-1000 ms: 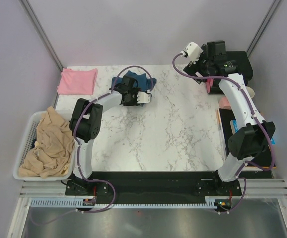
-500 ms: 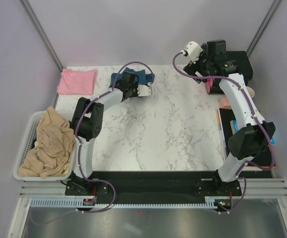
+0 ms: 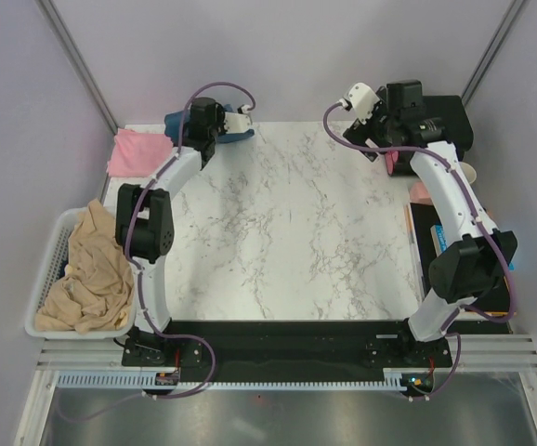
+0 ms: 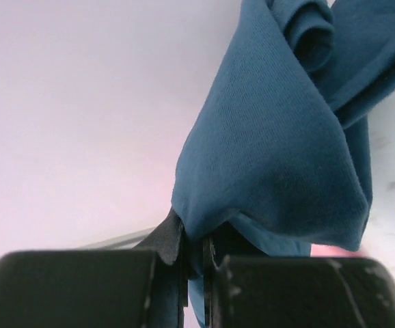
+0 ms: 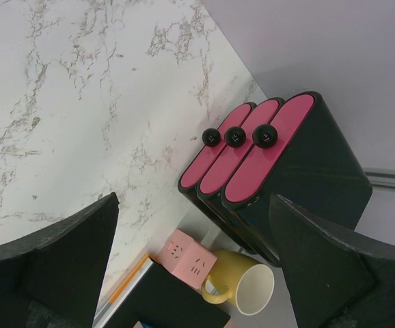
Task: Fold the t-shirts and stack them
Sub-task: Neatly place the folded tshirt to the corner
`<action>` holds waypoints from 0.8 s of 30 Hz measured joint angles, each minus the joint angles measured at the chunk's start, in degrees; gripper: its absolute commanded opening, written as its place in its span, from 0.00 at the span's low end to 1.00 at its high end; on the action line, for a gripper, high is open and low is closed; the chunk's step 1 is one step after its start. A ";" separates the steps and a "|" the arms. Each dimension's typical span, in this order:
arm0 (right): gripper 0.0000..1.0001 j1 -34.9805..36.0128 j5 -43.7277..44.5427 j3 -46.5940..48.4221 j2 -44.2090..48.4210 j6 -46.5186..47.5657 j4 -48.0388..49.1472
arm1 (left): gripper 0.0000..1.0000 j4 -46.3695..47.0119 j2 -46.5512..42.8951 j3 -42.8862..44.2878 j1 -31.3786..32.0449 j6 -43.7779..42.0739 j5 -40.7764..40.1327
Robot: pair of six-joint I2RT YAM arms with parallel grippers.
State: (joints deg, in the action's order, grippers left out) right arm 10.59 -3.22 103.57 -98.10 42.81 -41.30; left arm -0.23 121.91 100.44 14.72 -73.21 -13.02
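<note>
My left gripper (image 4: 196,251) pinches the bunched teal t-shirt (image 4: 273,150) at the far left of the table (image 3: 296,232). The folded pink t-shirt (image 3: 137,151) lies just left of it, so this arm is nearer. My right gripper (image 5: 192,225) gapes wide, empty, far right.

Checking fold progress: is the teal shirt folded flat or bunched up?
Bunched up. The teal t-shirt is pinched in the shut left gripper, its cloth draped and rolled in loose folds, not laid flat.
</note>
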 measured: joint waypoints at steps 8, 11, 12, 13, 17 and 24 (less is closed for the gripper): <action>0.98 0.00 -1.09 -3.06 2.12 -1.33 0.81 | 0.02 9.03 -0.37 6.10 -7.93 -11.21 -0.68; 0.98 0.00 -1.55 -3.45 2.19 -2.01 1.05 | 0.02 12.57 3.06 14.34 -10.25 -14.62 -1.05; 0.98 0.00 -1.62 -3.58 2.19 -2.16 1.07 | 0.02 13.86 3.69 15.98 -10.86 -15.65 -1.01; 0.98 0.00 -1.77 -3.72 2.23 -2.34 1.05 | 0.02 14.67 4.17 17.49 -11.30 -16.57 -0.94; 0.98 0.00 -2.16 -3.82 2.56 -2.71 1.03 | 0.02 15.65 5.70 21.53 -11.04 -18.62 -0.92; 0.98 0.00 -2.56 -5.51 5.33 -3.39 1.44 | 0.02 18.95 6.12 19.61 -8.59 -24.94 -0.46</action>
State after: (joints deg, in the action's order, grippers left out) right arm 10.59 -5.78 98.06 -92.77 39.42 -39.86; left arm 18.72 128.03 120.05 6.13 -98.15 -13.47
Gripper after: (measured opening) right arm 0.982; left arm 0.071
